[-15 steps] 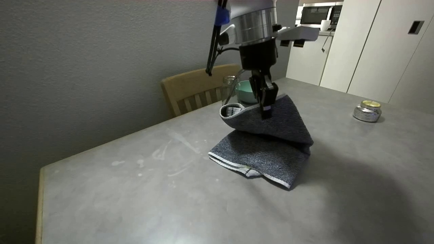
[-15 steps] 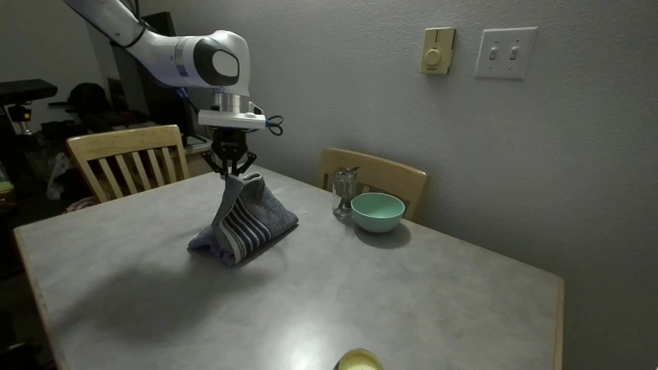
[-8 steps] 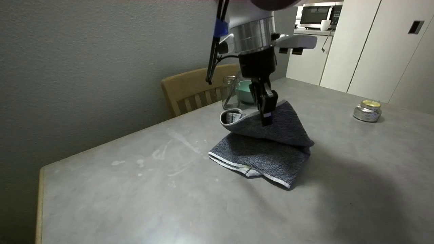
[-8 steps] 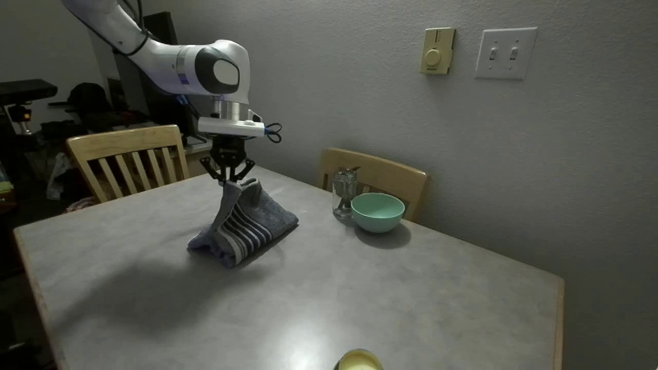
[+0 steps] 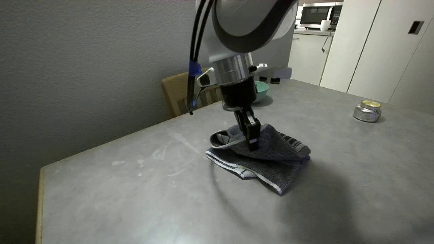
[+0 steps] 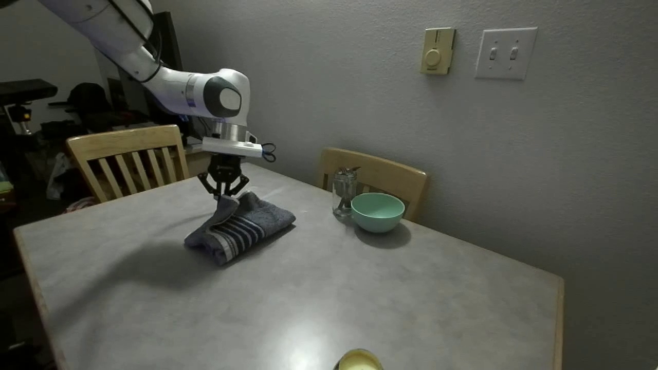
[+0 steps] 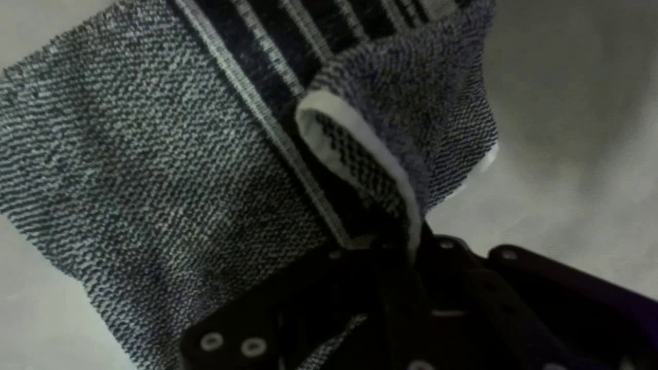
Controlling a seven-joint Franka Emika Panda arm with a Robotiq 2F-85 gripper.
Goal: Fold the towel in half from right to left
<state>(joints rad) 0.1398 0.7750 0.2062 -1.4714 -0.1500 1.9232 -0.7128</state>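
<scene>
While the hand [image 6: 221, 194] has its fingers together on the pale hem [image 7: 393, 164] of the striped terry towel [image 6: 247, 228], the fold looks mostly made, not finished. Towel is on the grey bench [image 6: 411, 303]: upper layer [image 5: 276, 145] lies back over lower layer [image 5: 271, 169], peaked at the hand, edge short of the hem below. Probably left: lay that edge down, let go, clear off, maybe flatten.

Bench is mottled, with whitish smears [image 5: 117, 163]. Mint-green bowl [image 6: 378, 212] and glass jar [image 6: 344, 192] stand close together, apart from the towel; silver jar [image 5: 367, 111] well off. Around: wooden chairs [image 6: 126, 140], thermostat [image 6: 437, 50], switch plate [image 6: 504, 54], microwave [image 5: 315, 15].
</scene>
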